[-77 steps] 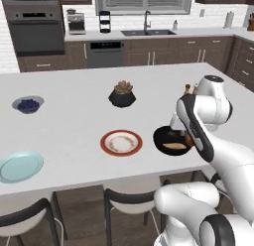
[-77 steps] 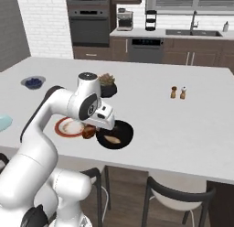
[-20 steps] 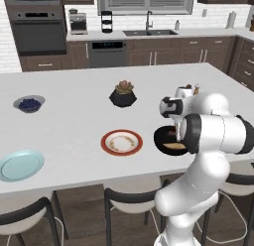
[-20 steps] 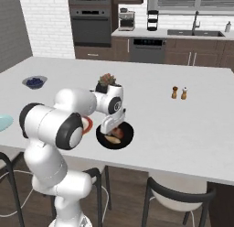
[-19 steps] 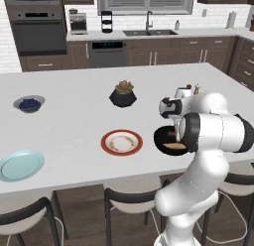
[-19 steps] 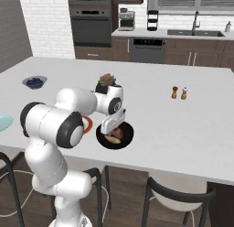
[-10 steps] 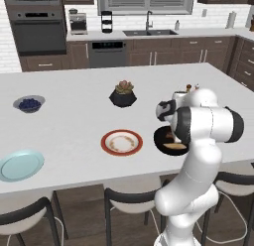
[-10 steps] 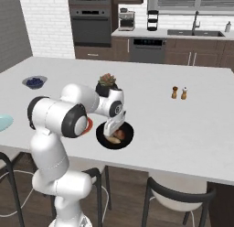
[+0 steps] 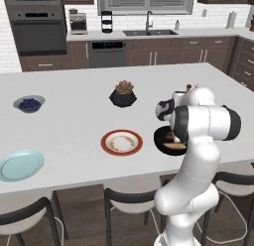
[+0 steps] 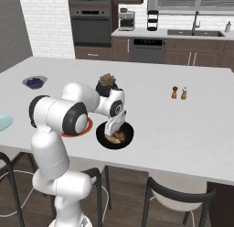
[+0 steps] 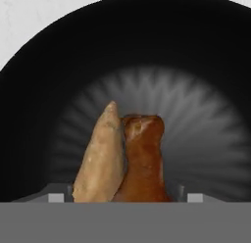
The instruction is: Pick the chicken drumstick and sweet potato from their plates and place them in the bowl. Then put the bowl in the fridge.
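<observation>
The black bowl (image 11: 59, 80) (image 9: 161, 140) (image 10: 128, 132) sits near the island's front edge. The tan sweet potato (image 11: 100, 156) (image 9: 173, 146) (image 10: 111, 139) and the reddish-brown chicken drumstick (image 11: 144, 158) (image 10: 120, 135) lie in it side by side, touching. My gripper (image 11: 125, 198) (image 10: 112, 129) hangs low over the bowl, open, its fingertips (image 11: 56, 197) standing wide on either side of the food. The red-rimmed plate (image 9: 121, 142) (image 10: 88, 126) is just left of the bowl. The light blue plate (image 9: 21, 164) (image 10: 2, 122) is at the far left. The fridge is out of view.
A black plant pot (image 9: 123, 94) (image 10: 106, 84) stands behind the bowl. A grey bowl of blueberries (image 9: 29, 103) (image 10: 34, 81) is at the far left, and salt and pepper shakers (image 10: 179, 92) are to the right. Stools (image 10: 178, 198) line the island's front edge.
The jaws have spread wider over the bowl, and the drumstick lies loose beside the sweet potato. The arm's elbow has shifted slightly; the hand stays over the bowl.
</observation>
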Controlling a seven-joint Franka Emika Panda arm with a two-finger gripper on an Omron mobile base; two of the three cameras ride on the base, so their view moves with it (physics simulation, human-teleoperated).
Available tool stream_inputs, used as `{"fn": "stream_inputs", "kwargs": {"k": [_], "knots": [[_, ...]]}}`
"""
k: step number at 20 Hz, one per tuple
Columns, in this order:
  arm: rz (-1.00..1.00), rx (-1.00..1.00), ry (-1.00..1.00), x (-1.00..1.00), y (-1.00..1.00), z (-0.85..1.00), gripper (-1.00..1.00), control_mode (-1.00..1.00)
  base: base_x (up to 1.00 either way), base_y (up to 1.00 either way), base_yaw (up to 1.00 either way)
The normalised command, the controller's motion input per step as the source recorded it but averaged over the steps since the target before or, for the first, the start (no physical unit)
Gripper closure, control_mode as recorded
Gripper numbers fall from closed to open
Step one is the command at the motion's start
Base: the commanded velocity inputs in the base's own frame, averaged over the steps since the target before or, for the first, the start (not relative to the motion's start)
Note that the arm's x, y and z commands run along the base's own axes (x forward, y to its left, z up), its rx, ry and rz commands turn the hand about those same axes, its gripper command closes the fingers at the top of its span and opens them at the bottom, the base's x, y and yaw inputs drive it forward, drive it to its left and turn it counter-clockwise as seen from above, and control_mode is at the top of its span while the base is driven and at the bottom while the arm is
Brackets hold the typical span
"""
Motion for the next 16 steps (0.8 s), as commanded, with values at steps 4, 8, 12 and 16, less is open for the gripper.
{"fn": "stream_inputs", "kwargs": {"k": [4,8,12,16], "knots": [[0.00,0.00,-0.08,-0.13,0.00,0.30,-1.00,-1.00,0.00,0.00,0.00],[-0.11,0.00,-0.04,-0.39,0.00,0.51,-1.00,-1.00,0.00,0.00,0.00],[-0.34,0.00,-0.02,-0.48,0.00,0.53,-1.00,-1.00,0.00,0.00,0.00],[-0.48,0.00,0.02,-0.18,-0.11,0.61,-1.00,-1.00,0.00,0.00,0.00]]}}
